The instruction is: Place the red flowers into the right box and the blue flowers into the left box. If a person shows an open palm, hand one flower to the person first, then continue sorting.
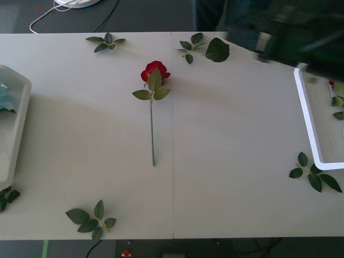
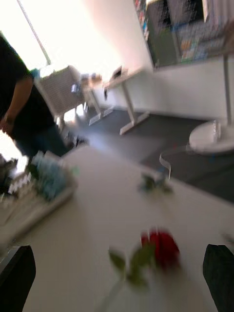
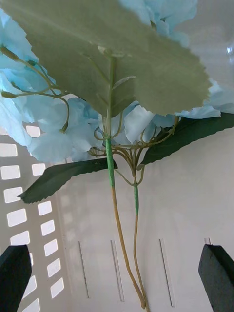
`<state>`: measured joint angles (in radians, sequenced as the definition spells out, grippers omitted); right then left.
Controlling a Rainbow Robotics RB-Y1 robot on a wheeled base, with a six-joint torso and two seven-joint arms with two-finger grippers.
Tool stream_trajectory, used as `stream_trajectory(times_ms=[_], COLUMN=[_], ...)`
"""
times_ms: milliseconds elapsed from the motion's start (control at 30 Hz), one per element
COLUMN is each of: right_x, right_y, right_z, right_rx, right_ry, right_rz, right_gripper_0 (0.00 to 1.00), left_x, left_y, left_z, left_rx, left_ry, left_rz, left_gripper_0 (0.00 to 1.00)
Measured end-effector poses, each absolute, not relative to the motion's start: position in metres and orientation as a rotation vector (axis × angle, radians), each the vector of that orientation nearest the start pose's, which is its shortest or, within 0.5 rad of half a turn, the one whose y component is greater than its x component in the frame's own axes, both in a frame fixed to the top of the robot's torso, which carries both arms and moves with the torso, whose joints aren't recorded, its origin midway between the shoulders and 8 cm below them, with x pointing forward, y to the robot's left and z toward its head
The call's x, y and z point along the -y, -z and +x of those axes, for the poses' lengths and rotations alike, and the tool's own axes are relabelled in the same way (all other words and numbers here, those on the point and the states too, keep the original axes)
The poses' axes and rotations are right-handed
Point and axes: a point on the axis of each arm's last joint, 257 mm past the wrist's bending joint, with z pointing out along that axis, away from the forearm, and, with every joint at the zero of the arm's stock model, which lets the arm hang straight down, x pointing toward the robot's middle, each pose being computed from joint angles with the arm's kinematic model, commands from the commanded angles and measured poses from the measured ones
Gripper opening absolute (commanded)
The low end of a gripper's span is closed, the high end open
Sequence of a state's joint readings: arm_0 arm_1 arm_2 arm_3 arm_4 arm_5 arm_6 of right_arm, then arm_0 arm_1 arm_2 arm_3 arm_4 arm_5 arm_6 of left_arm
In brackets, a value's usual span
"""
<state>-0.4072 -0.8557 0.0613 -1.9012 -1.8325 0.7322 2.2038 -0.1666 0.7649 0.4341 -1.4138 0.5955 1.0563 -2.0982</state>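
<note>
One red flower lies on the table's middle, bloom far, stem toward me. My right gripper is open and empty in the air above the table, with that rose just ahead of it. The right arm is a dark blur at the far right, over the right box. The left box stands at the left edge with blue flowers in it. My left gripper hangs open inside it over the blue flowers, whose stems run between the fingers untouched.
Loose leaf sprigs lie at the far left, far middle, near left and near right. A person in a dark top stands beyond the left box, arm hanging down.
</note>
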Motion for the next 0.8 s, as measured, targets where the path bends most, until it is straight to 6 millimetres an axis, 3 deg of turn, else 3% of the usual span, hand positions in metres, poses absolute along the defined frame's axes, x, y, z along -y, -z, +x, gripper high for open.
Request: stream_trajectory(times_ms=[200, 333, 533, 700, 800], right_x=[0.171, 0.192, 0.203, 0.207, 0.209], right_y=[-0.021, -0.017, -0.002, 0.012, 0.016], right_z=[0.430, 0.394, 0.357, 0.340, 0.334], right_rx=[-1.595, -1.618, -1.528, -1.520, -1.499], right_ry=[-0.779, -0.774, -0.764, -0.795, -0.794], right_rz=[-0.891, -0.966, -1.102, -1.130, -1.151], right_gripper_0=[1.00, 1.00, 1.00, 1.00, 1.00], left_x=[-0.607, -0.596, -0.556, -0.506, -0.472], left_y=[0.216, 0.211, 0.148, 0.097, 0.079], left_z=[0.470, 0.464, 0.463, 0.473, 0.486], left_rx=[-2.351, -2.418, -2.460, -2.478, -2.481], left_ry=[-0.497, -0.443, -0.346, -0.257, -0.225], left_rz=[0.171, 0.173, 0.232, 0.340, 0.414], left_gripper_0=[1.00, 1.00, 1.00, 1.00, 1.00])
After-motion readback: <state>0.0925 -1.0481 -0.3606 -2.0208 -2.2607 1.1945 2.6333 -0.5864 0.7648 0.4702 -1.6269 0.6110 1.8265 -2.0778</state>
